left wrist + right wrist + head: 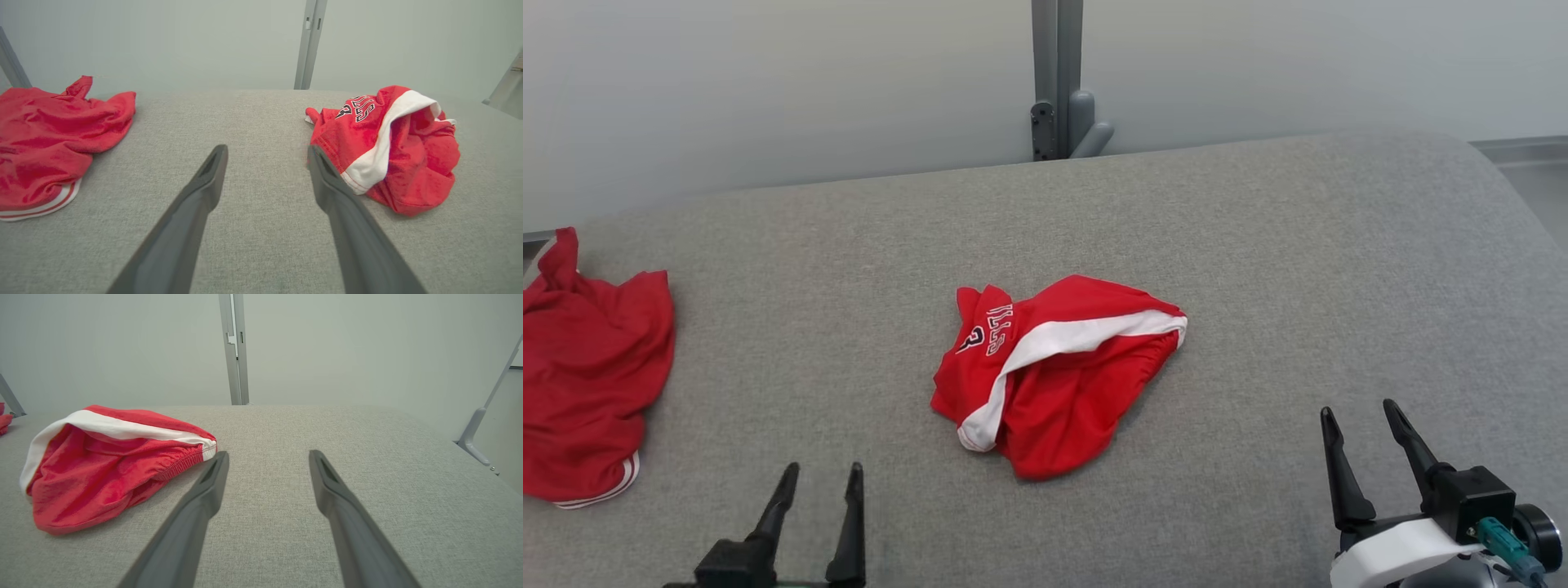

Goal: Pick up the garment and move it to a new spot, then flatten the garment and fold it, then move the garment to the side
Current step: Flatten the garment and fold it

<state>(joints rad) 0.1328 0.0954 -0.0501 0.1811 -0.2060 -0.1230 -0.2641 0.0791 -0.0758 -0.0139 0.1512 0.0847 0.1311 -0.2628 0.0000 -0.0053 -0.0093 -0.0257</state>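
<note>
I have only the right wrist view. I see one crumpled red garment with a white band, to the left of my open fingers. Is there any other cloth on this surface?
Observer: Yes. A second red garment lies at the robot's left end of the grey surface, well apart from the central garment.
Operator: Does the central one carry any print?
Observer: Yes. The head view shows black and white lettering facing up on its left part.
Operator: And where is the left gripper?
Observer: The left gripper is open near the front edge, between the two garments and touching neither.
</note>
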